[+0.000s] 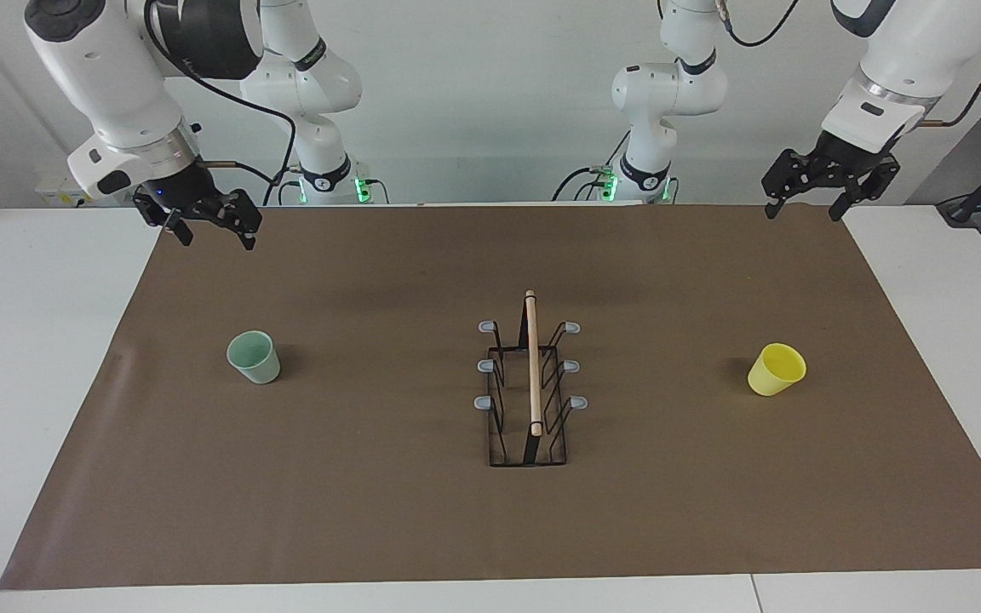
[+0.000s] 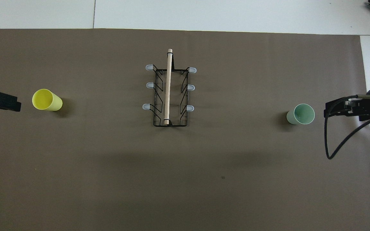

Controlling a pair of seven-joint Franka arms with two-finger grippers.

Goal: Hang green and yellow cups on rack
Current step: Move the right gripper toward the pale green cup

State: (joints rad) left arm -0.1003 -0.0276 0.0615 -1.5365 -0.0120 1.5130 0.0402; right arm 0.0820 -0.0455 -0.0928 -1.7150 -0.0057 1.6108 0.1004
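White table (image 1: 48,358) under a plain pale wall carries a wide brown mat (image 1: 371,511) that covers most of its top. No brand, label or writing can be read on anything in either view.

At the middle of the mat stands the rack (image 1: 529,400), a black wire frame with a light wooden rod along its top and three grey-tipped prongs on each side, all of them bare. The green cup (image 1: 254,357) stands upright on the mat toward the right arm's end of the table, well apart from the rack. The yellow cup (image 1: 776,369) stands upright toward the left arm's end, also well apart from the rack. Both cups have their mouths up, and both lie about level with the rack across the table.

The right arm bends down from its base, and its wrist points downward. The right tool (image 1: 213,230) hangs in the air near the mat's short edge, at its own end of the table; its fingers are spread and hold nothing. The left arm is posed much the same, its wrist angled down. The left tool (image 1: 801,209) hangs near the middle of the mat's short edge at its own end, fingers spread and holding nothing. Neither tool touches a cup.
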